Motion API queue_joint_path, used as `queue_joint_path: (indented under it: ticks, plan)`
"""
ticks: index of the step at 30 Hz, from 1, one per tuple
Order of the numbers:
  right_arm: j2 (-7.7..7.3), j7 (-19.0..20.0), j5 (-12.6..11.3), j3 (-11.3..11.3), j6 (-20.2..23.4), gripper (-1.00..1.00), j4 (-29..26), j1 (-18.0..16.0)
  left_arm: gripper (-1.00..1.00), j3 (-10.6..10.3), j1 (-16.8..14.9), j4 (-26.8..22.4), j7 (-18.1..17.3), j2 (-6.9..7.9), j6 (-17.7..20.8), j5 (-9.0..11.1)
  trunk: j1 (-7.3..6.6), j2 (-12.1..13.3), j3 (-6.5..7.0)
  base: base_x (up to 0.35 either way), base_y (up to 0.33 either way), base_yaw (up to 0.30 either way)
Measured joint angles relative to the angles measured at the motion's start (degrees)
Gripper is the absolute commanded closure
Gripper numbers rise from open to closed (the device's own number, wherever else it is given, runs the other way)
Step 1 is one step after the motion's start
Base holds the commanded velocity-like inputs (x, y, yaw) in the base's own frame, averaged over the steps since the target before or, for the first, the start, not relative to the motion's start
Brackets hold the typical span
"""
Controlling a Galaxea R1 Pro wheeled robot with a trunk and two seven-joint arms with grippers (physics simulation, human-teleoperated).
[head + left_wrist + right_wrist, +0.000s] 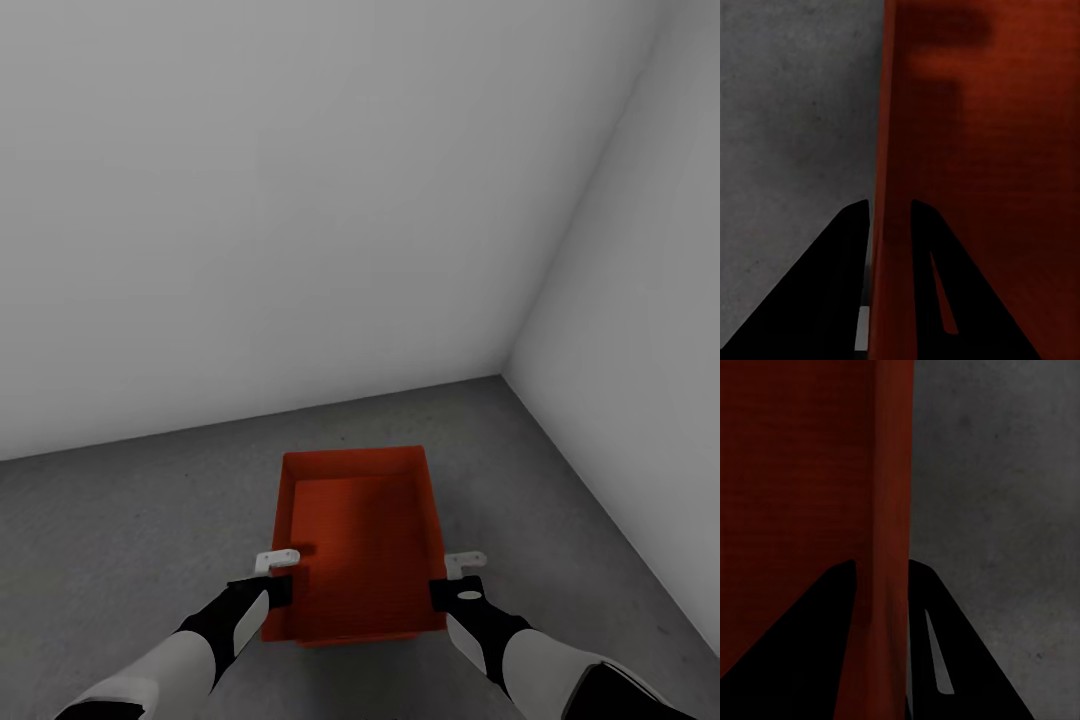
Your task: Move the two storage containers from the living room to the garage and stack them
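You had the left gripper [283, 566] pinched on the left wall of 1 storage container [360, 530], the right gripper [462, 572] clamped on its right wall, so it hung level over the garage floor [120, 520] near the corner.

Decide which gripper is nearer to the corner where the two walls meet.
The right gripper. It grips the red bin's wall on the side facing the corner; the left gripper grips the opposite wall, farther from it.
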Motion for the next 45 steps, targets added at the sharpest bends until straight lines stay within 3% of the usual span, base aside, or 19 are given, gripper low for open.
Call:
queue_joint_path:
  ticks: [45]
  plan:
    - [-0.04, 0.0, 0.1, 0.0, 0.1, 1.00, -0.1, 0.0, 1.00, 0.0, 0.0, 0.0, 0.0, 0.00, 0.0, 0.0, 0.00, 0.0, 0.68, 0.000, 0.000, 0.000]
